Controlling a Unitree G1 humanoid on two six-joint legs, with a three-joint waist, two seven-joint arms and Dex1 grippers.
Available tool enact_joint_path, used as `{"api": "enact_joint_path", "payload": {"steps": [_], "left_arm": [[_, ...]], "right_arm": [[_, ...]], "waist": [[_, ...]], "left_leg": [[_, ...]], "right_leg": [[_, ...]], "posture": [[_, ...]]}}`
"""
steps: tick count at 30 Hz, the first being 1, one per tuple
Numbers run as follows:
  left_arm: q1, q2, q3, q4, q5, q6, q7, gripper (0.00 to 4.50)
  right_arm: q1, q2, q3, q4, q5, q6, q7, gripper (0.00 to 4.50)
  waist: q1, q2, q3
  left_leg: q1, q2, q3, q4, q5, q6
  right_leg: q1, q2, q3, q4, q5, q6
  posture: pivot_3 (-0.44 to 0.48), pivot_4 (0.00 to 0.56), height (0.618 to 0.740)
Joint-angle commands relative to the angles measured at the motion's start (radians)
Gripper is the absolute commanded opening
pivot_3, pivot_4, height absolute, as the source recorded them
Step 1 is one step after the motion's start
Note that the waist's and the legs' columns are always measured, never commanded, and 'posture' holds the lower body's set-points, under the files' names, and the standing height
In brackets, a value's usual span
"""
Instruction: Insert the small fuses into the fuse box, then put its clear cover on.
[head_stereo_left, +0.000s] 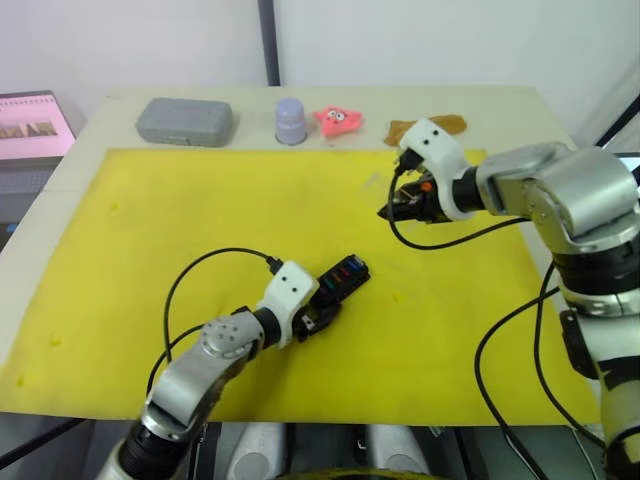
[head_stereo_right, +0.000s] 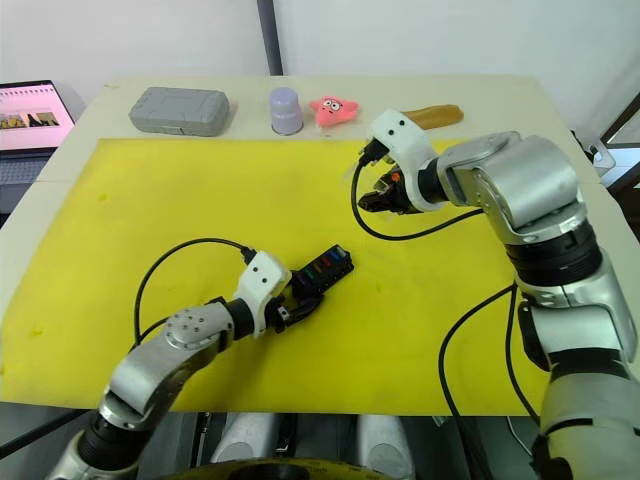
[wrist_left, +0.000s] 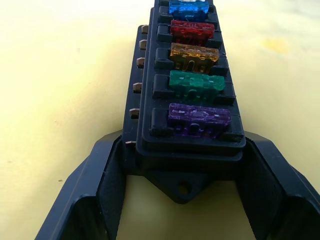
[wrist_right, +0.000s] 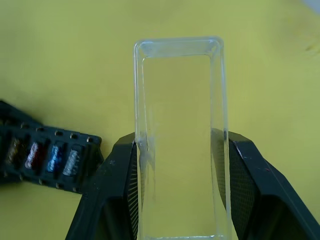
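My left gripper (wrist_left: 182, 200) clamps fuse box (wrist_left: 190, 100), small fuses (wrist_left: 195, 85) seated; my right gripper (wrist_right: 180, 195), at two o'clock, pinches clear cover (wrist_right: 178, 125).

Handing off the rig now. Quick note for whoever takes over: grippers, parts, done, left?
Left gripper: shut on the tab end of the fuse box, which lies on the yellow mat.
Right gripper: shut on the clear cover, held above the mat, apart from the box.
Done: small fuses sit in their slots; purple, green, amber, red and blue show.
Left: bring the cover over the box and press it on.
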Motion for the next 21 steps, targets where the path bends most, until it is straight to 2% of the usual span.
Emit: {"api": "enact_joint_path", "payload": {"steps": [1,4,9,15,21], "left_arm": [[-0.039,0.114,0.051,0.103,-0.028,-0.139,-0.213,2.53],[-0.100,0.202,0.030,0.270,-0.008,-0.339,-0.421,2.53],[-0.296,0.191,-0.015,0.619,0.024,-0.559,-0.672,2.53],[-0.466,0.117,-0.039,0.881,0.070,-0.700,-0.802,2.53],[-0.518,0.066,-0.048,0.988,0.107,-0.769,-0.856,2.53]], "right_arm": [[0.034,-0.077,0.026,-0.097,0.024,-0.118,0.133,1.68],[0.072,-0.127,0.058,-0.170,0.034,-0.185,0.222,1.68],[0.061,-0.109,0.140,-0.235,-0.006,-0.204,0.242,1.68],[-0.007,-0.002,0.213,-0.266,0.002,-0.093,0.202,1.68],[-0.111,0.109,0.315,-0.230,-0.012,0.030,0.143,1.68]], "waist": [[-0.005,0.000,0.000],[-0.017,0.000,0.000],[-0.020,0.000,0.000],[-0.018,0.000,0.000],[-0.017,0.000,0.000]], "left_leg": [[0.000,0.000,0.000,0.000,0.000,0.000],[0.001,0.001,0.000,0.000,-0.002,0.003],[0.001,0.001,-0.001,0.000,-0.002,0.004],[0.000,0.000,-0.001,0.001,-0.001,0.001],[0.000,0.000,-0.002,0.002,0.001,-0.001]], "right_leg": [[0.000,0.000,0.000,0.000,0.000,0.000],[0.000,0.001,-0.001,0.000,0.000,0.000],[0.000,0.001,-0.002,0.000,0.000,0.000],[0.000,0.001,-0.003,0.001,0.000,0.000],[0.001,0.000,-0.003,0.002,0.000,0.000]], "posture": [[0.000,0.150,0.740],[0.000,0.150,0.740],[0.000,0.150,0.740],[0.000,0.150,0.740],[0.000,0.150,0.740]]}}
